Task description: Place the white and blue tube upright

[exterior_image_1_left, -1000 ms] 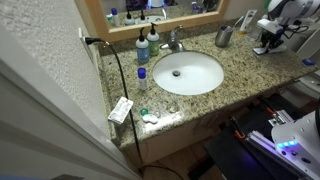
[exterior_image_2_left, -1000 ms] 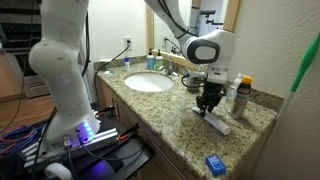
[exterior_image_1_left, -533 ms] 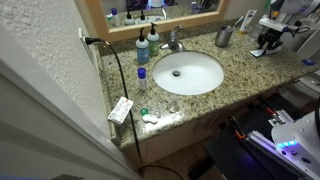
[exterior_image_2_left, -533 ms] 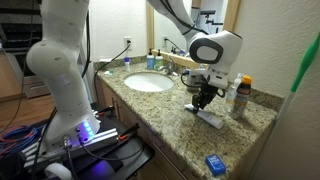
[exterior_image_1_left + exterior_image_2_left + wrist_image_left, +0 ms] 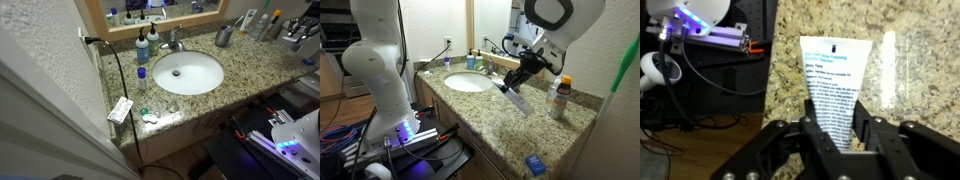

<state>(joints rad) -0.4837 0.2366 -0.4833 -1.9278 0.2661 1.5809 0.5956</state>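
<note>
Now we see the tool (image 5: 517,82) pinching the white and blue tube (image 5: 518,101) between its two black fingers (image 5: 813,128). In an exterior view the tube hangs slanted over the speckled stone surface (image 5: 485,120), so it is not upright. One end is in the tool and the free end points down toward the stone. It looks lifted off, with a little space under it. In the wrist view the tool (image 5: 840,125) comes in from the bottom and the tube (image 5: 837,70) sticks straight out from it. We see that the tube is white with small blue writing, and its wide flat end is the far one. We cannot see the end inside the fingers. The tube is off to the side of the white sink (image 5: 468,82), well apart from it, and near a bottle with an orange top (image 5: 560,95) that stands by the wall. A small blue thing (image 5: 534,163) lies near the front edge. In an exterior view a grey cup (image 5: 224,37) stands behind the sink (image 5: 186,72), by the mirror, and a flat white box (image 5: 121,110) lies near a black cord (image 5: 118,60). There the tool is at the picture's edge, too small for us to make out.
</note>
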